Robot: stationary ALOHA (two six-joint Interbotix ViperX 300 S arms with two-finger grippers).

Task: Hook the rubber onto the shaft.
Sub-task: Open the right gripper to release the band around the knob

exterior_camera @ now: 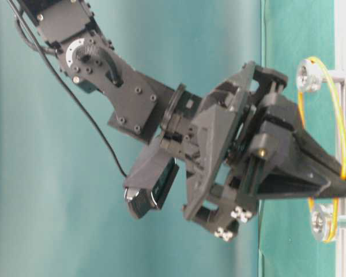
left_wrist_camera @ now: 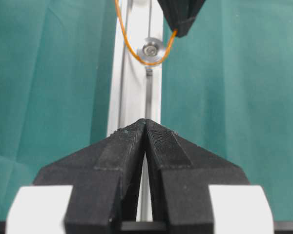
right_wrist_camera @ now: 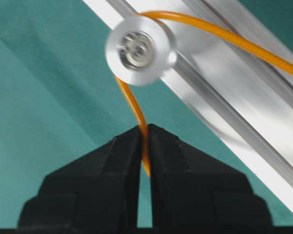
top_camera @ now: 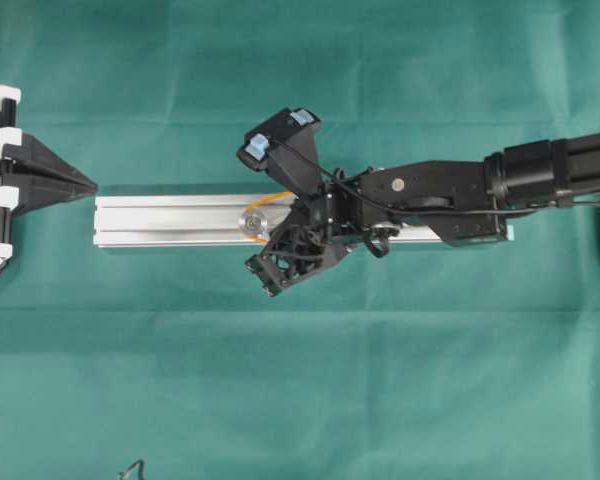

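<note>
From overhead, your right pincer (top_camera: 280, 228) sat over the rail (top_camera: 160, 220), the rubber (top_camera: 270, 200) looped round a shaft (top_camera: 251, 222). At table level the thin band looked slack, probably springy and light. The right wrist view showed it pinched fast; hold the strand there. Your left pincer (left_wrist_camera: 145, 126) was closed, empty.

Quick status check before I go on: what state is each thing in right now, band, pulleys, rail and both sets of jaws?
rubber band: looped round the near pulley, pinched and held slack by the right gripper.
right gripper: jaws shut on the band.
left gripper: jaws shut, holding nothing, off the rail's end.
near pulley: band hooked on it.
second pulley: band runs by it; seating unclear.
aluminium rail: flat on the cloth.
</note>
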